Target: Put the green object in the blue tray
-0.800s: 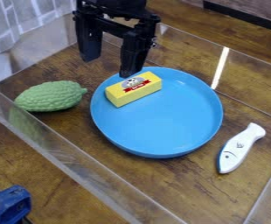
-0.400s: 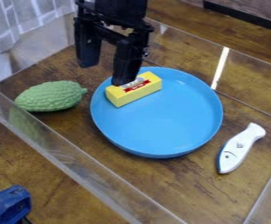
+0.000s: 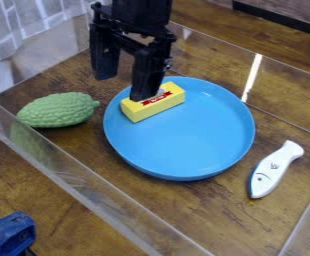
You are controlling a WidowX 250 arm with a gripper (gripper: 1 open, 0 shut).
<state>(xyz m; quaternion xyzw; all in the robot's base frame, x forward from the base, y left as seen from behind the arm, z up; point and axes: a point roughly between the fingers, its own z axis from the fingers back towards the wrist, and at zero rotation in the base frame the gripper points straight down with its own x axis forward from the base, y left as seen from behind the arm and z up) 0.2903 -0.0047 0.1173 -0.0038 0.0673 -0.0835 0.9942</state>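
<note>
Since the earlier frame, the claw [image 3: 128,78] has been easing a little lower in the view, while the green object [image 3: 59,110], the blue tray [image 3: 178,143] and the things around them are keeping their places. The green object is lying on its side on the wooden table [image 3: 158,218], at the left of the view, just beside the blue tray and outside its rim. Its long axis is running roughly across the view, tilting slightly, with the more tapered end pointing right toward the tray and sitting a touch higher in the view than the blunter left end. Its bumpy skin is showing all along the upper side. The blue tray is lying flat to the right of it, and a yellow block [image 3: 154,101] with a red and white label is resting inside, near the tray's upper left edge, its long side slanting up to the right. The arm is reaching in from the top of the view, and the dark claw is hanging downward above the green object and the block, its two fingers standing well spread, one to the left and one to the right, with nothing between them. The right finger is showing over part of the block; whether they are touching is hard to tell. Farther right, a white fish-shaped thing [image 3: 274,170] is lying on the table, its narrow end pointing up the view. A blue thing [image 3: 8,234] is showing at the lower left corner.
</note>
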